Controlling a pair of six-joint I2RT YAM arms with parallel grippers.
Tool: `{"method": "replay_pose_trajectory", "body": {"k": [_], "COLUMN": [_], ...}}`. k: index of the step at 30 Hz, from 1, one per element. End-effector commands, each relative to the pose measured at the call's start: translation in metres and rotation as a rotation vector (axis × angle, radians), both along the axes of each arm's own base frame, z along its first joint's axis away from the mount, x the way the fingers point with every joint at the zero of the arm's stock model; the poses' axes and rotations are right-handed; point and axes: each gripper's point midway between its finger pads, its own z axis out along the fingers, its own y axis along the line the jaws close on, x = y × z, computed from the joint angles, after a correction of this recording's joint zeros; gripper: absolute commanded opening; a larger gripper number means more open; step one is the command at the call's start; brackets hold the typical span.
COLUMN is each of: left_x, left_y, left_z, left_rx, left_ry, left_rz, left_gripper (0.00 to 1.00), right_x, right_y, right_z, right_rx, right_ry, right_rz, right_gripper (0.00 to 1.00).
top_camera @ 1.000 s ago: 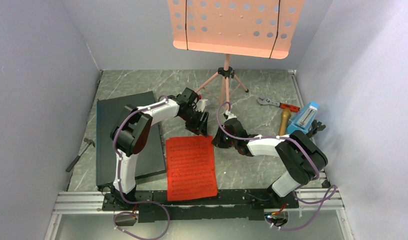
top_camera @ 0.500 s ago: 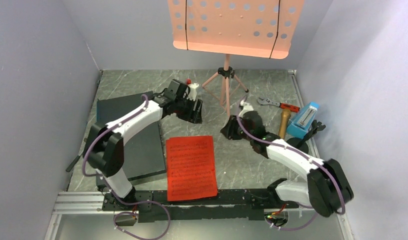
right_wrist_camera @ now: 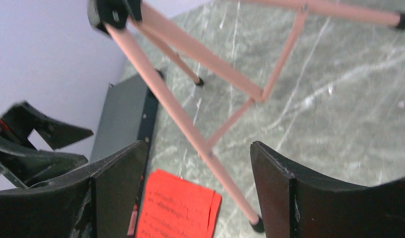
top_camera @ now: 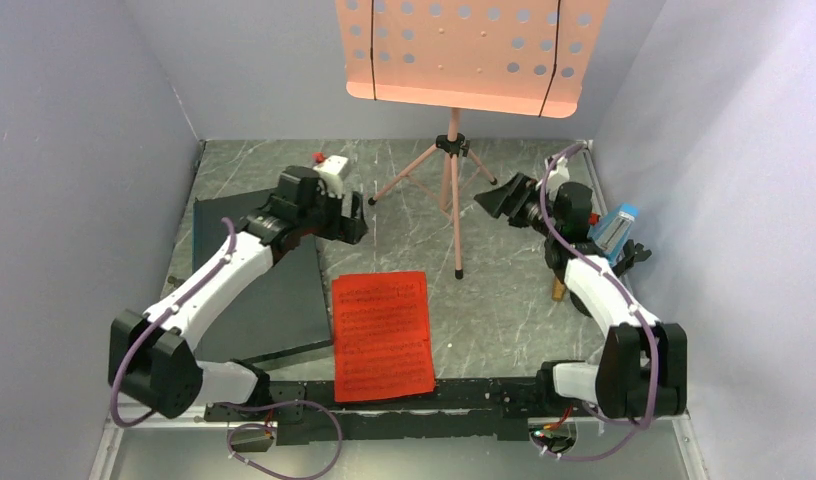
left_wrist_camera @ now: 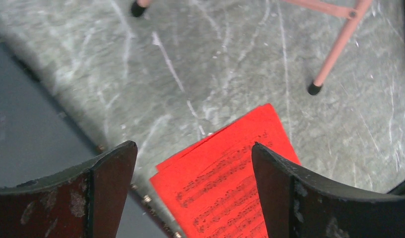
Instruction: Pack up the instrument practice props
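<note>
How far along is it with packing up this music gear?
Barely begun. Done: nothing looks packed. The sheets and metronome sit out on the table; the stand is upright, legs spread. In hand: nothing; the left end effector and right end effector hang open and empty either side of the stand. Left: all of it.

The pink tripod music stand with perforated desk [top_camera: 471, 60] stood at twelve o'clock on the grey marbled table [top_camera: 504, 300]. The red sheet-music pages [top_camera: 382, 335] lay at six o'clock, the large dark flat slab [top_camera: 284, 300] at nine, the small blue metronome [top_camera: 614, 228] at three.
</note>
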Motion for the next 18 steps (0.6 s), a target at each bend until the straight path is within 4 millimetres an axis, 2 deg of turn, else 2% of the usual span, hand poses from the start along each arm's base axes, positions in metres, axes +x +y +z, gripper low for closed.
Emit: {"method": "replay_pose_trajectory", "body": {"k": [1,5,8,13,18], "left_x": [0.012,0.016,0.017,0.015,0.018], "left_y": [0.034,0.066,0.080,0.088,0.087], "left_z": [0.025,0.018,0.014,0.004,-0.003], "left_rx": [-0.058,-0.025,0.001,0.013,0.025], "left_ry": [-0.122,-0.136,-0.168,-0.203,-0.197], "left_rz": [0.063,0.134,0.169,0.196,0.191], "left_gripper": [0.92,0.91,0.91,0.91,0.90], "right_x": [0.037,0.068,0.087,0.107,0.117], "right_y": [0.006,0.007,0.011,0.020,0.027], "right_z": [0.072,0.094,0.103,0.120,0.122], "right_rx": [0.087,0.076,0.098,0.166,0.213], "right_ry": [-0.188,-0.283,-0.336,-0.397,-0.398], "right_rz": [0.055,0.070,0.111,0.169,0.220], "right_gripper": [0.82,0.81,0.80,0.74,0.62]}}
